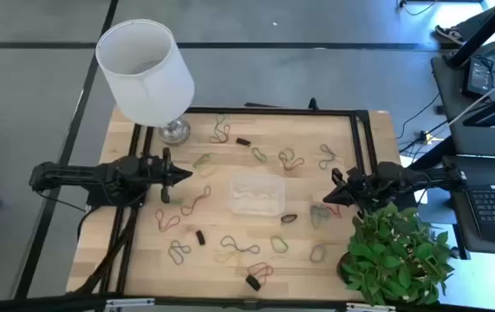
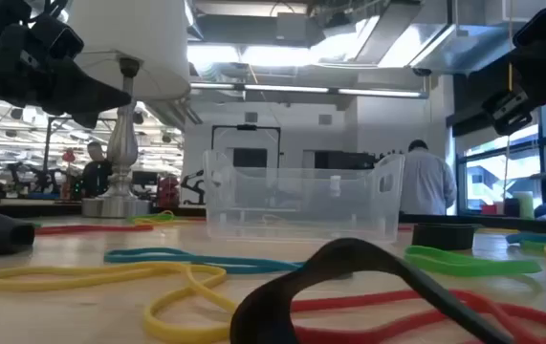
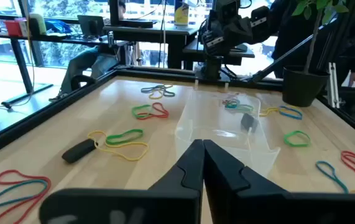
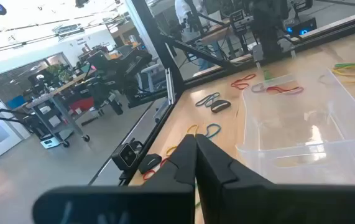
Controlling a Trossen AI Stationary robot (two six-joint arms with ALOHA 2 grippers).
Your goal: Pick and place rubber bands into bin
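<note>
The clear bin (image 1: pixel 257 195) stands on its base mid-table; in the low view the bin (image 2: pixel 301 201) looks empty apart from a faint pale shape. Rubber bands in several colours lie flat around it, such as a red one (image 1: pixel 167 219), a green one (image 1: pixel 279 243) and a yellow one (image 2: pixel 91 277). My left gripper (image 1: pixel 182 173) hovers shut left of the bin, pointing at it; the left wrist view shows its shut fingers (image 3: pixel 202 149) before the bin (image 3: pixel 227 124). My right gripper (image 1: pixel 332 198) hovers shut right of the bin (image 4: pixel 308 130), holding nothing.
A white lampshade on a metal lamp (image 1: pixel 147 69) stands at the far left corner. A potted plant (image 1: pixel 394 251) sits at the near right corner, beside my right arm. Small black pieces (image 1: pixel 201 237) lie among the bands. A black frame (image 1: pixel 364 139) edges the table.
</note>
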